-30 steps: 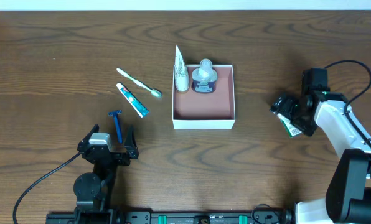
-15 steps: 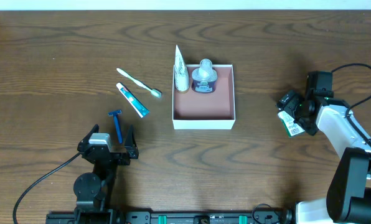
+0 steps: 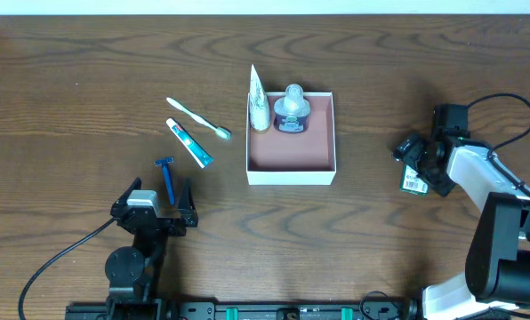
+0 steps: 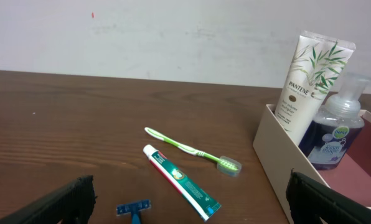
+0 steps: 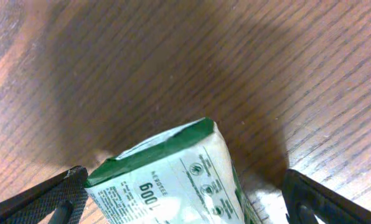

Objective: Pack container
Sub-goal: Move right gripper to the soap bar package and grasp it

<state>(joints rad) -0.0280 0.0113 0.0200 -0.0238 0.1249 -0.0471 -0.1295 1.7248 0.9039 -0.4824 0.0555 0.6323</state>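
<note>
My right fingers wide astride green packet, 3 o'clock of container | left fingers wide | risk: an off-centre pinch squirts it out.

The shallow square box with thin white walls and a reddish-brown floor sits flat and open-topped near the middle of the brown wooden table. A white upright tube and a purple pump bottle stand along its far wall. The rest of its floor appears bare.
</note>
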